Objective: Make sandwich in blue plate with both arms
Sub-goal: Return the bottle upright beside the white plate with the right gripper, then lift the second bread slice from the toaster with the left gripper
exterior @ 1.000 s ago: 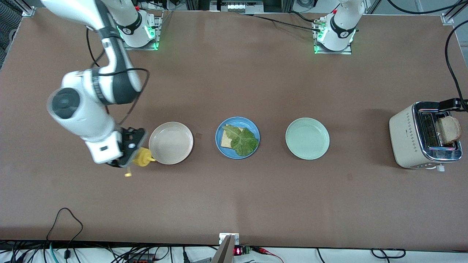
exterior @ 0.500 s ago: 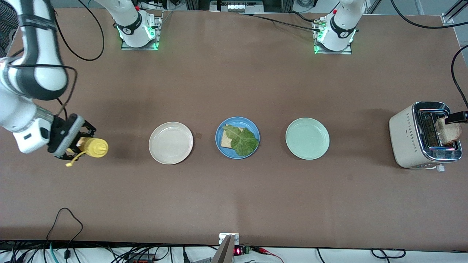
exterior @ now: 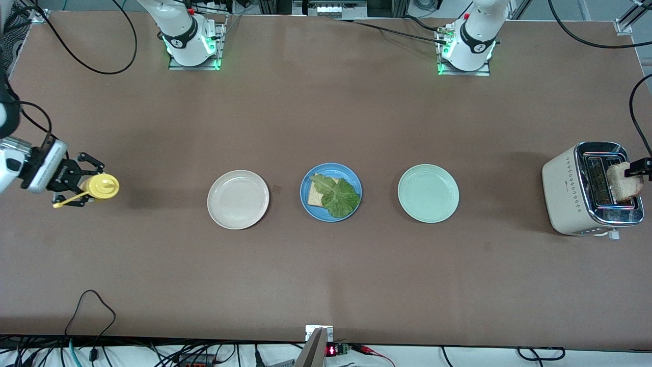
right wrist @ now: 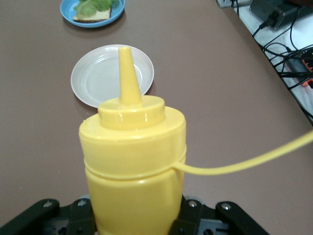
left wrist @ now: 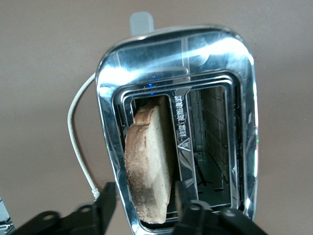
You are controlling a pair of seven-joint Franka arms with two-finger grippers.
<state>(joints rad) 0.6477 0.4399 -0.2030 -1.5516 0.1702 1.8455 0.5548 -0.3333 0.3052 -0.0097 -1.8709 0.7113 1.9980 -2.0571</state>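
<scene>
Spanning the whole scene, the brown table [exterior: 326, 285] carries a toaster [exterior: 570, 191] at the left arm's end; three plates sit in a row along the middle, beige plate [exterior: 238, 199], blue plate [exterior: 330, 170], mint plate [exterior: 428, 193], each well apart from its neighbour; the blue plate holds the part-made sandwich, one bread slice [exterior: 315, 196] under a lettuce leaf [exterior: 338, 196], no top slice yet.

Left gripper [left wrist: 143, 203] over the toaster, fingers either side of the toast slice [left wrist: 149, 164] standing in the slot; whether the pads press the crust, cannot tell.

Right gripper [exterior: 76, 186] at the right arm's end of the table, clenched on a yellow squeeze bottle [exterior: 102, 186]; its loose cap tether trails off to one side.

Step in hand, as judged: taking the toast out. To do it well: pinch across the flat faces near the upper edge; pull straight up along the slot so the crust does not scrape the chrome; firm but gentle, bread crumbles; clear the toaster fully before swinging toward the blue plate.
</scene>
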